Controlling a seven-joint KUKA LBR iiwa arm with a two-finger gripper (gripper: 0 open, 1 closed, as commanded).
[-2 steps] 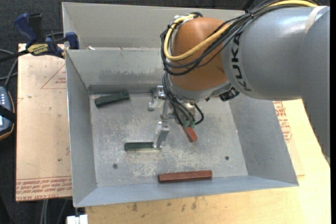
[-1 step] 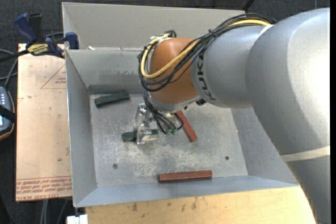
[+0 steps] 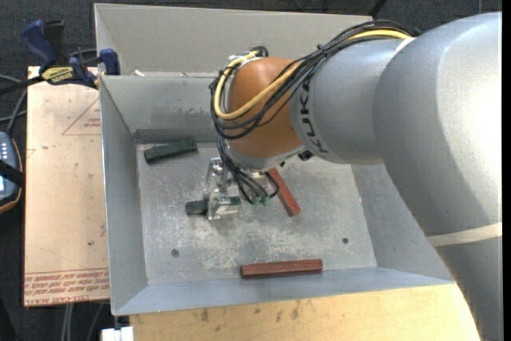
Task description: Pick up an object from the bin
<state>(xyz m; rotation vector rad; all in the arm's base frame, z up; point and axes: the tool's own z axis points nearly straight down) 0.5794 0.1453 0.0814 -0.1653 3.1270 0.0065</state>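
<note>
From my station I see the grey metal bin (image 3: 121, 188) holding four loose things, spread well apart over its scuffed floor. The gripper (image 3: 217, 204) is low over the middle of the floor, under the orange wrist cover (image 3: 259, 112). I cannot tell whether it is open or closed. At its tip, toward the view's left, lies a small dark flat piece (image 3: 196, 208), which looks to be touching the gripper. Just to the view's right a slim orange-red stick (image 3: 286, 197) lies tilted, its upper end hidden beneath the wrist. A dark green rectangular block (image 3: 170, 149) rests near the back wall, at the left. A reddish-brown flat bar (image 3: 282, 268) lies along the front wall.
</note>
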